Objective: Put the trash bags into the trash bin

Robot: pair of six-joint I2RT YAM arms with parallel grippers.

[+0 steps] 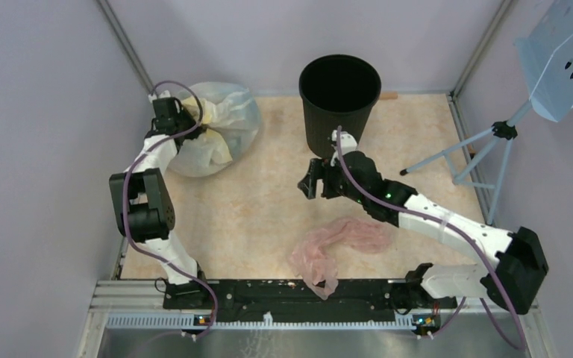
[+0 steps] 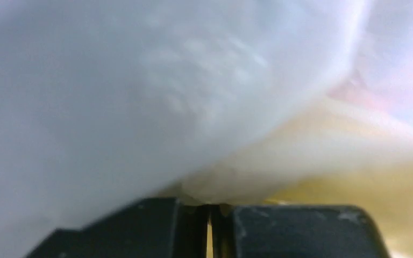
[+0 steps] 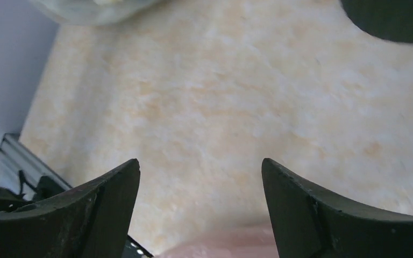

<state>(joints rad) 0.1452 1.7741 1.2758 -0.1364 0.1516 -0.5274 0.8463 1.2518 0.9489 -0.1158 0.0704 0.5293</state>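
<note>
Top external view: left gripper (image 1: 192, 121), jaws clamped together, pinches a puffy whitish-yellow plastic film bag (image 1: 227, 123) at upper left. Right gripper (image 1: 312, 183), spread wide and empty, hangs beside the round black ribbed plastic bin (image 1: 339, 123), top centre. Crinkled pale pink film bag (image 1: 343, 240) lies lower centre.

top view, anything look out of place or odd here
Yes: the pink trash bag lies crumpled on the table, one end draped over the black base rail, not in the trash bin. The right fingers are open and hold nothing.
</note>
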